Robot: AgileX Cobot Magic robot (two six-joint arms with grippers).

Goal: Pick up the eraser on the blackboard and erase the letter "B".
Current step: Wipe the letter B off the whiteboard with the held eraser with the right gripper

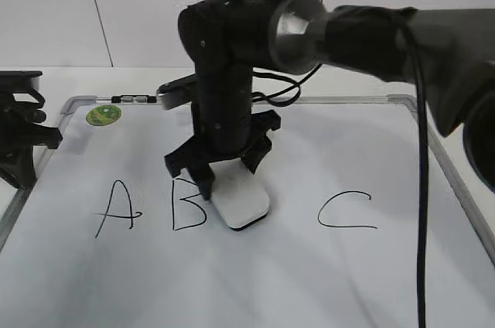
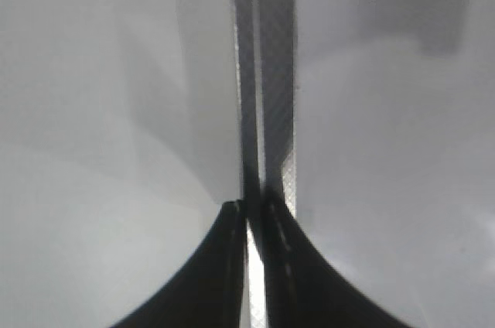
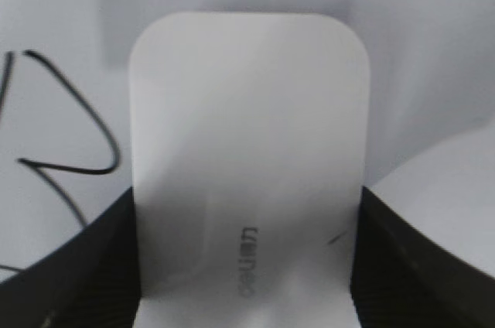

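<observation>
Exterior view. The blackboard [image 1: 433,281], a white dry-erase board in a grey frame, is laid flat on the counter. Three black letters are read in a row along it: the letter "A" [image 1: 117,209], the letter "B" [image 1: 188,204] and the letter "C" [image 1: 346,211]. A round green sticker [image 1: 104,115] is seen near the far-left corner. The right hand [image 1: 226,175] is lowered from above onto the eraser [image 1: 244,201], which lies flat on the board just beside the right edge of the "B". The eraser's long axis is judged to run from the near side back under the arm, slightly slanted. The "B" is noted as unerased. The left hand [image 1: 17,136] is parked at the board's left edge, well apart from the letters.

Left wrist view. The left hand [image 2: 253,208] is seen with its fingertips brought together and nothing held; the board's frame edge runs away ahead of it.

Right wrist view. The eraser [image 3: 247,158] is seen lengthwise between the right hand's fingers [image 3: 77,274], long sides met by the pads, so it is taken as clamped across its width. Its far short end points away from the wrist. Strokes of the "B" [image 3: 69,134] lie left of it. This grip is judged to suit a sideways wipe.
</observation>
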